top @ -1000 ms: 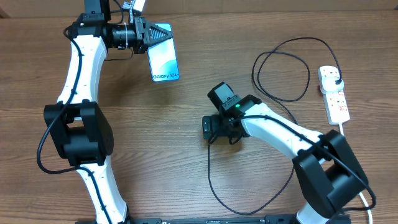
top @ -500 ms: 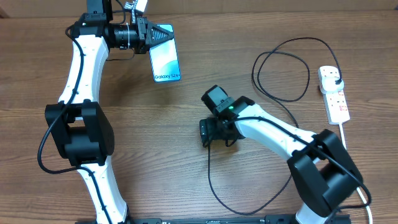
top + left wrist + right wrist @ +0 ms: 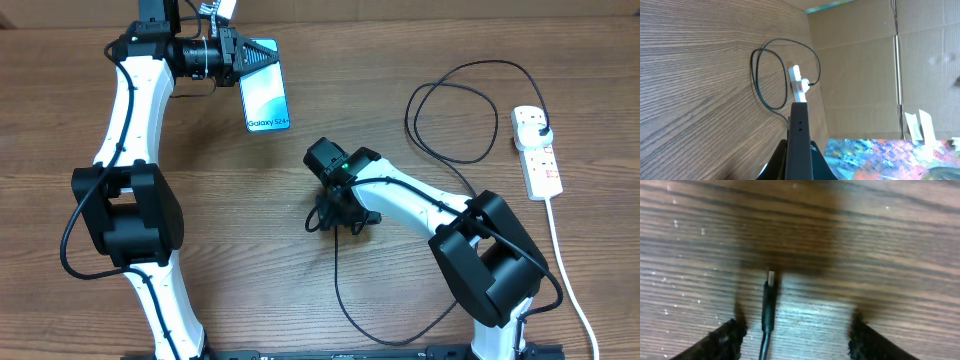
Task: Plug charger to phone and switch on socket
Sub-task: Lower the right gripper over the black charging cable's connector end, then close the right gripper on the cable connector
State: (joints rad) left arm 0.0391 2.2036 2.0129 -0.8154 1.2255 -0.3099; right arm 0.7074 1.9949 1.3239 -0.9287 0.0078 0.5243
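The phone (image 3: 266, 96), with a light blue screen reading "Galaxy S24", is held at its top end by my left gripper (image 3: 238, 60), which is shut on it. In the left wrist view the phone (image 3: 799, 132) shows edge-on between the jaws. The charger cable (image 3: 452, 110) loops from its plug head (image 3: 541, 128) in the white socket (image 3: 537, 160) across the table. Its connector tip (image 3: 771, 277) lies on the wood between the open fingers of my right gripper (image 3: 795, 337), nearer the left finger. In the overhead view the right gripper (image 3: 335, 215) is at mid-table.
The socket's thick white cord (image 3: 572, 270) runs down the right side. Slack black cable (image 3: 345, 300) curves near the front edge. A cardboard wall (image 3: 865, 70) stands behind the table. The socket (image 3: 798, 86) also shows far off in the left wrist view.
My right gripper has moved left and slightly down the table, with the wrist turning. The left gripper and the phone have hardly moved.
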